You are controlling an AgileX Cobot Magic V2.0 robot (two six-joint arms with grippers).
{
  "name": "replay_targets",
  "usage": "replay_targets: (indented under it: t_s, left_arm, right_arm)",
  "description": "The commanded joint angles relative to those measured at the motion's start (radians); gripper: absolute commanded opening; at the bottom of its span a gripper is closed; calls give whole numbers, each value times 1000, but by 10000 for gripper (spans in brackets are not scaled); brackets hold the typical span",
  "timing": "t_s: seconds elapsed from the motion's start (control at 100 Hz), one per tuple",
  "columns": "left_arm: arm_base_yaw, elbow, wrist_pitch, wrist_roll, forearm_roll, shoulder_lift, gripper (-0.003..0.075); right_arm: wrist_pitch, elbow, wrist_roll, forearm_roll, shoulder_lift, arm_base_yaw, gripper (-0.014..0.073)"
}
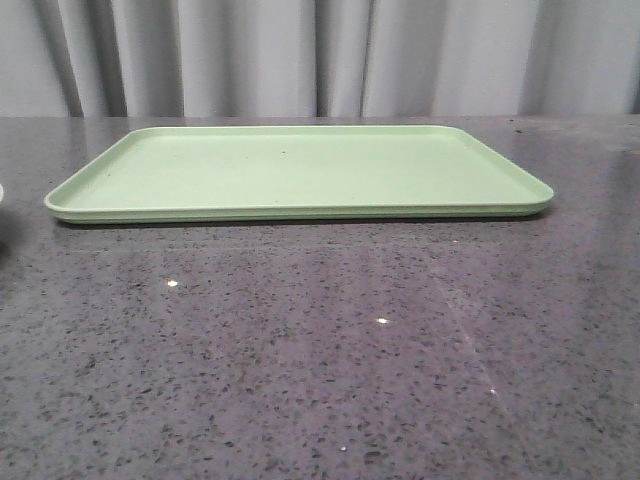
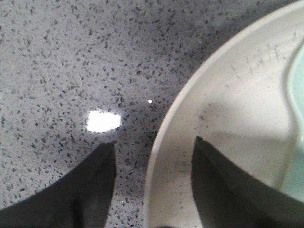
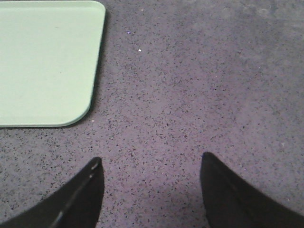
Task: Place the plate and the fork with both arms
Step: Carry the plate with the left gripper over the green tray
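The plate (image 2: 237, 109), pale cream inside with a raised rim, fills one side of the left wrist view. My left gripper (image 2: 154, 142) is open and straddles its rim: one finger (image 2: 95, 190) is over the counter outside, the other (image 2: 223, 185) over the plate's inside. I cannot tell whether they touch it. My right gripper (image 3: 152, 156) is open and empty over bare counter, near the tray's corner. The yellow fork is out of view. Only my left gripper shows in the front view, at the far left edge.
A flat rectangular light-green tray (image 1: 300, 170) lies on the speckled grey counter (image 1: 320, 360); its corner shows in the right wrist view (image 3: 47, 61). A pale blue-green object (image 2: 297, 118) lies in the plate at the frame edge.
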Motion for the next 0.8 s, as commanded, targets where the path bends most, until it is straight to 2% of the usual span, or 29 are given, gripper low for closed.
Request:
replay_targets:
  t_s: [0.0, 0.27, 0.46, 0.79]
  left_arm:
    - [3, -32, -22, 5, -6, -20, 274]
    - [3, -32, 3, 11, -10, -20, 85]
    - [3, -32, 7, 13, -10, -20, -10]
    - [5, -35, 13, 15, -10, -38, -20]
  right_arm:
    - [-74, -36, -11, -6, 6, -4, 455]
    - [-70, -36, -11, -6, 6, -4, 455]
    - [-66, -36, -11, -6, 6, -4, 455]
    - [-64, -36, -11, -6, 6, -4, 455]
